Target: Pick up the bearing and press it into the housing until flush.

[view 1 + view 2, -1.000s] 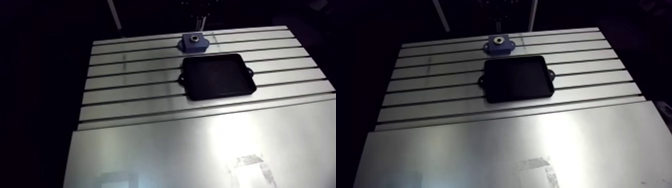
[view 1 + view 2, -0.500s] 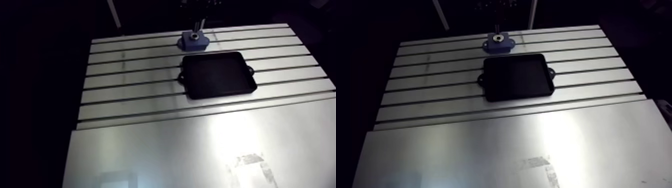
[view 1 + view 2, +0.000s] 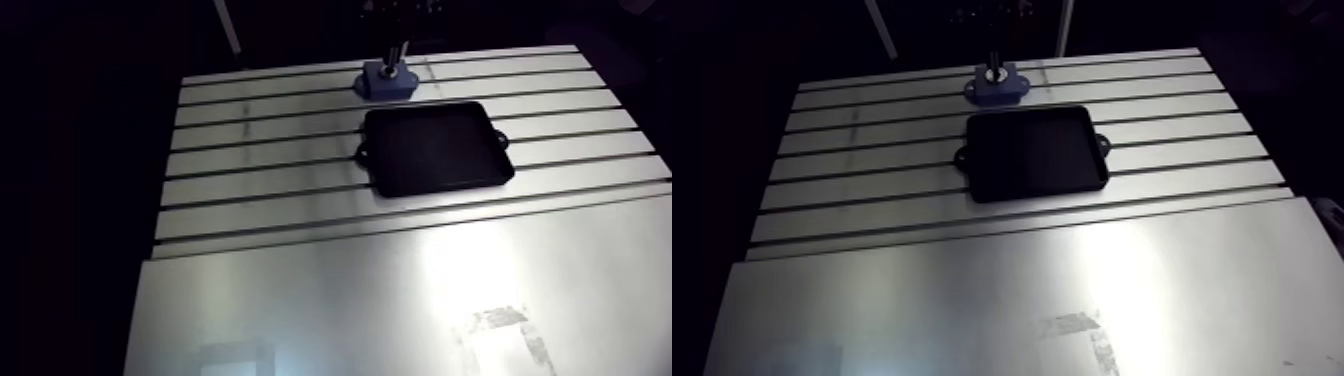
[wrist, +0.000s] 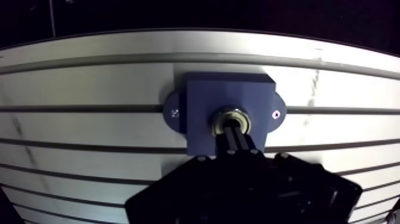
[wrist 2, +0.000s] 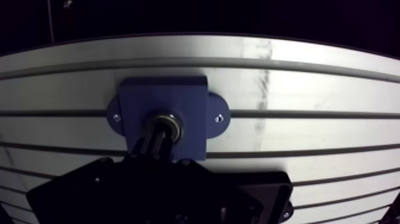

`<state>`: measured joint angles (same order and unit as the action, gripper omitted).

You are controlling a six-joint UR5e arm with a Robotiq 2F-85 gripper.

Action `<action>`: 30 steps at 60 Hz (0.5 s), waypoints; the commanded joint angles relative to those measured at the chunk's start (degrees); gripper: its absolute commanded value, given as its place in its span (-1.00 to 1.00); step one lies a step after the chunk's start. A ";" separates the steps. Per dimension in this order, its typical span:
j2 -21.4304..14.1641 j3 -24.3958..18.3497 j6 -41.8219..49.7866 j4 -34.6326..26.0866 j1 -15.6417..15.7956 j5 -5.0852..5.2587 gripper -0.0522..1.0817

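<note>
A blue housing (image 4: pixel 229 98) with two side lugs sits near the far edge of the slotted table (image 3: pixel 270 160). In its central bore lies the metal bearing (image 4: pixel 229 111), whose shiny ring shows around the fingertips. My gripper (image 4: pixel 233 131) stands straight above the bore, its two dark fingers closed together with their tips on the bearing's middle. In the arm view the gripper (image 3: pixel 393 62) comes down onto the top of the housing (image 3: pixel 388 86). How deep the bearing sits in the bore is hidden by the fingers.
A black rectangular tray (image 3: pixel 437 150) with small handles lies just nearer than the housing, with nothing in it. A smooth metal sheet (image 3: pixel 400 300) covers the near half of the table. The table's far edge runs close behind the housing.
The gripper has come down from above the housing onto the bearing in its bore. Housing and tray have stayed in place.
</note>
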<state>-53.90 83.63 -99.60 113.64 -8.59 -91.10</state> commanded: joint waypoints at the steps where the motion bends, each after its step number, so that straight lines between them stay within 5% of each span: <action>1: 0.25 0.33 -0.02 0.83 0.06 0.00 0.99; 30: 0.34 0.35 -0.02 0.93 -0.11 0.00 0.99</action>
<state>-53.58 84.00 -99.62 114.51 -8.67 -91.10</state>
